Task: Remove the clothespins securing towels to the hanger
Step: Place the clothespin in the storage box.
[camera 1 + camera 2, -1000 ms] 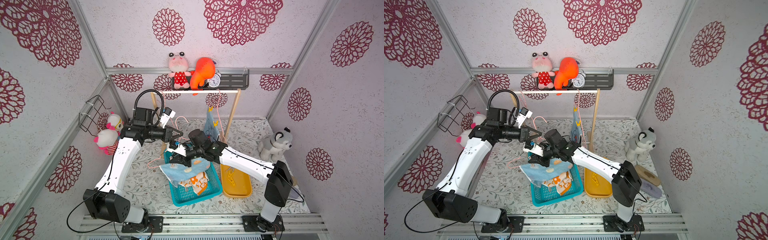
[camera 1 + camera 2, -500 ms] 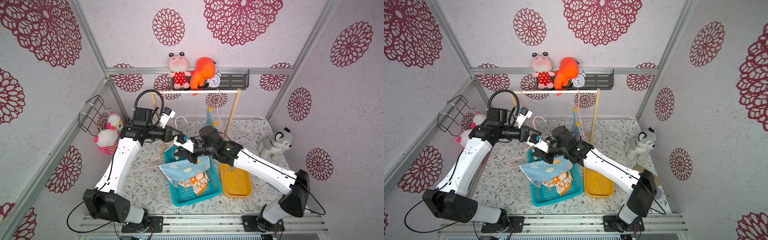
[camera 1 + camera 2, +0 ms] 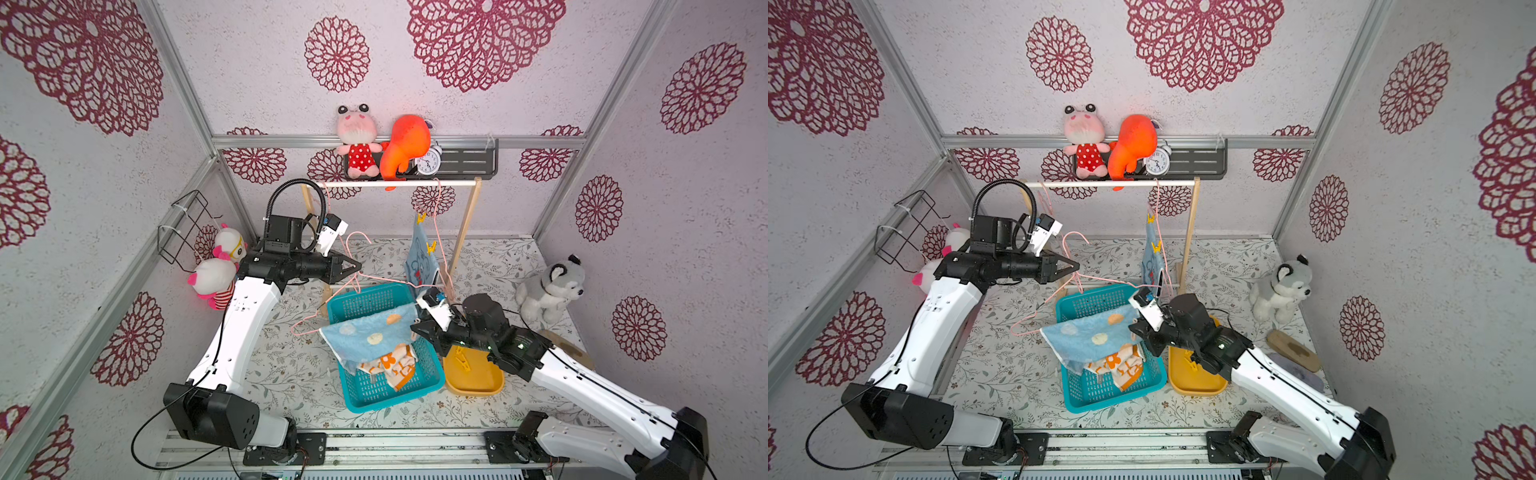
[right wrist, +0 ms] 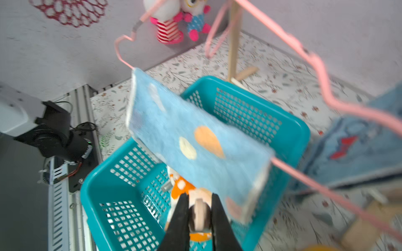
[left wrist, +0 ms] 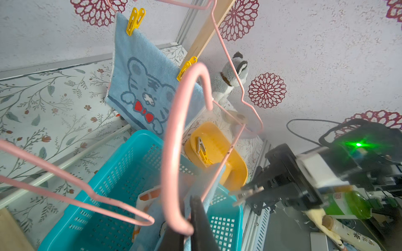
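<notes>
Now the right fingers (image 4: 180, 219) pinch a pale beige spring clothespin (image 4: 199, 214), which seems to lie lengthwise along them. The oval yellow plastic tray (image 3: 482, 378) sits under that arm's wrist, back from the fingertips, so the right arm looks nearer for a drop. The left fingers (image 5: 199, 223) are clamped on the hook of the pink wire hanger (image 5: 170, 139). Its bar carries the light blue dotted terry towel (image 3: 365, 338) above the teal mesh basket (image 3: 361, 293). No label can be read.
</notes>
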{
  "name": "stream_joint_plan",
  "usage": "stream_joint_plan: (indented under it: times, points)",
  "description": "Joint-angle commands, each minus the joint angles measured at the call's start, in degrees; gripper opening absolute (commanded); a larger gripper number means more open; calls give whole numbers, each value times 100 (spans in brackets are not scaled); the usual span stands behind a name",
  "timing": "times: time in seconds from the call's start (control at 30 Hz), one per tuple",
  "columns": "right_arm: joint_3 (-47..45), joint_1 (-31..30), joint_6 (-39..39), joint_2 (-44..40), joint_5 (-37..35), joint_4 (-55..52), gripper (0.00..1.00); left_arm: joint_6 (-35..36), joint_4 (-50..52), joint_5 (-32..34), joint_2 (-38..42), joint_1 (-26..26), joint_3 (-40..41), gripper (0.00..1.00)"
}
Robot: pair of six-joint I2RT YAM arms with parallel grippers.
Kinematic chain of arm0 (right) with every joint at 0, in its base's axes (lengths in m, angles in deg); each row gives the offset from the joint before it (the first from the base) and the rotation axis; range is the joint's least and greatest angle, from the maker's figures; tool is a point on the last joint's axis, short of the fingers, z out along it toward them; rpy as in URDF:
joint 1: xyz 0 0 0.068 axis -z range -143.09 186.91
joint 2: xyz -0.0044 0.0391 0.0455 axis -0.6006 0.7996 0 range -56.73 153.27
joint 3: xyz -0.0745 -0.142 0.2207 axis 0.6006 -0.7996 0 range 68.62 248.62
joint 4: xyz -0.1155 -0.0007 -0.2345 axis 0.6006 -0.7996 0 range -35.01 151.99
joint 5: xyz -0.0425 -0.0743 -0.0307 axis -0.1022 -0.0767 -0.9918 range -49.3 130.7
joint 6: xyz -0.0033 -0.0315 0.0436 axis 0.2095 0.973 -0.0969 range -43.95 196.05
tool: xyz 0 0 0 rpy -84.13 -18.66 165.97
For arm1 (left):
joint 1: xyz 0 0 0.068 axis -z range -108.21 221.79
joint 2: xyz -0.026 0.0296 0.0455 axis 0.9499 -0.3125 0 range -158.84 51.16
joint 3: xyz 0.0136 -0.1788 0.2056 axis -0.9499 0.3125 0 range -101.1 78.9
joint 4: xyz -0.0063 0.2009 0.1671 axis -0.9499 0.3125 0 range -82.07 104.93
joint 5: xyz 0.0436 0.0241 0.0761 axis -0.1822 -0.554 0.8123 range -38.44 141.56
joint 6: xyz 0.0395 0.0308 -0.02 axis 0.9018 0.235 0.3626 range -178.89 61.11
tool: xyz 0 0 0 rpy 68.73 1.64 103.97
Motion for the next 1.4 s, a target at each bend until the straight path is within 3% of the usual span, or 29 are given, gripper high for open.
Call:
stream_joint_plan:
  times: [0.0, 0.17, 0.43, 0.6, 0.8, 1.03, 1.23, 1.37]
  points:
    - [-521, 378, -928, -530, -422, -16, 12, -43, -177, 95, 135, 33, 82, 0]
    - [-1182, 982, -1387, -792, -773, 8, 13, -59, -206, 174, 135, 37, 90, 0]
    - [-1759, 1934, -1972, -98, -1198, 458, 14, -51, -202, 274, 191, 77, 108, 0]
    - [-1769, 2209, -2037, 369, -1539, 639, 25, -47, -206, 330, 197, 77, 123, 0]
    - [-1814, 2422, -2075, 820, -1517, 915, 30, -44, -195, 373, 187, 77, 119, 0]
    - [-1730, 2445, -2048, 1104, -1520, 946, 50, -22, -189, 383, 179, 74, 125, 0]
    - [-1483, 2438, -1831, 782, -1676, 560, 56, -25, -187, 374, 179, 77, 128, 0]
    - [-1324, 2374, -1426, -14, -1409, 494, 56, -19, -190, 361, 175, 77, 125, 0]
